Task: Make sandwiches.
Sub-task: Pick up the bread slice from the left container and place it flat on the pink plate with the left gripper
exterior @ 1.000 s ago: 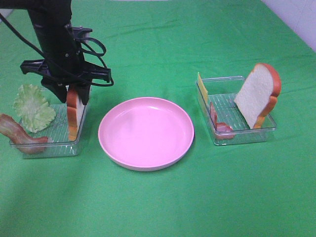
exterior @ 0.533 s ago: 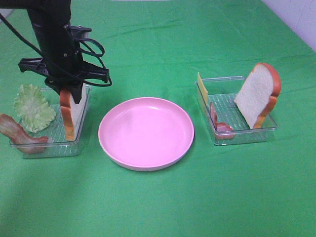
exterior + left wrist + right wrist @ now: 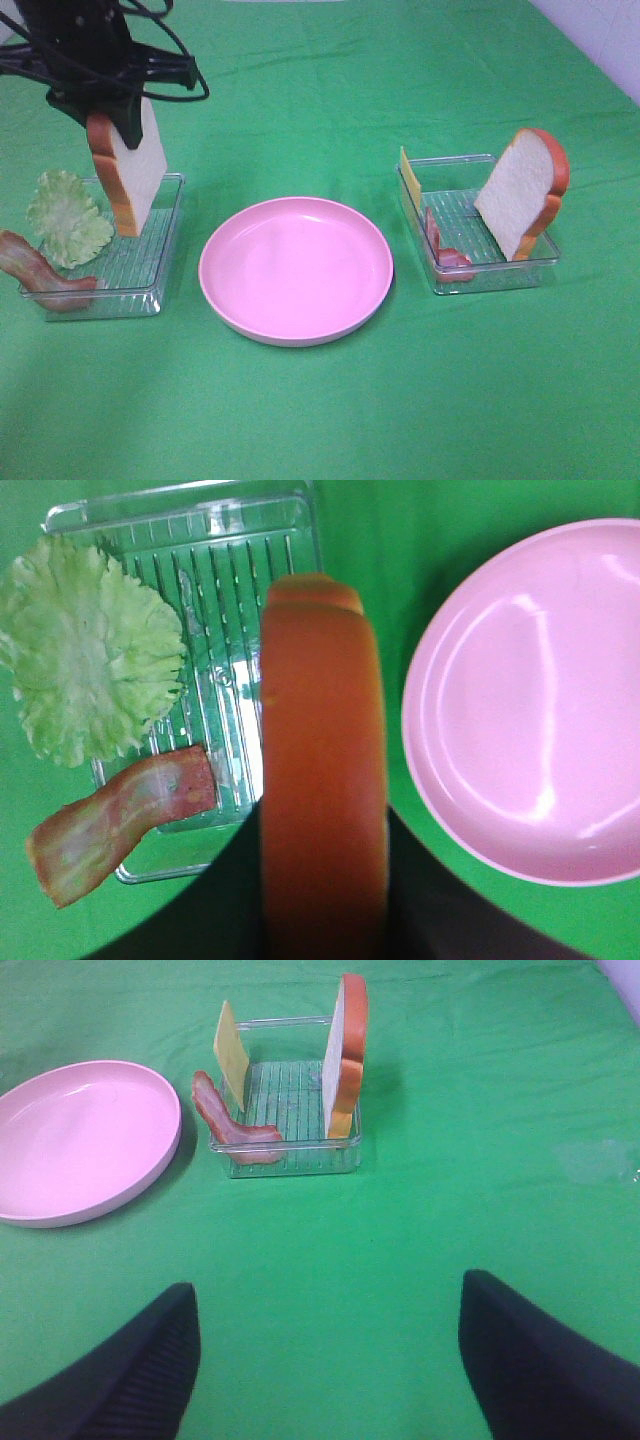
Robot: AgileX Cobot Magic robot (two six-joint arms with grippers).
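My left gripper (image 3: 112,118) is shut on a bread slice (image 3: 128,170) with an orange-brown crust and holds it upright in the air above the left clear tray (image 3: 150,285). In the left wrist view the crust (image 3: 322,770) fills the middle. A lettuce leaf (image 3: 68,217) and a bacon strip (image 3: 40,275) lie at that tray's left side. The right tray (image 3: 500,275) holds a second bread slice (image 3: 522,190) standing upright, a cheese slice (image 3: 409,180) and a bacon strip (image 3: 445,250). My right gripper (image 3: 325,1360) is open, well short of the right tray (image 3: 290,1165).
A pink round plate (image 3: 296,268) sits between the two trays on the green cloth (image 3: 330,410); it also shows in the left wrist view (image 3: 520,700) and the right wrist view (image 3: 80,1140). A white wall edge (image 3: 610,40) shows at the far right.
My left gripper has risen and shifted a little left, lifting the bread slice out of the left tray. The right side has not changed.
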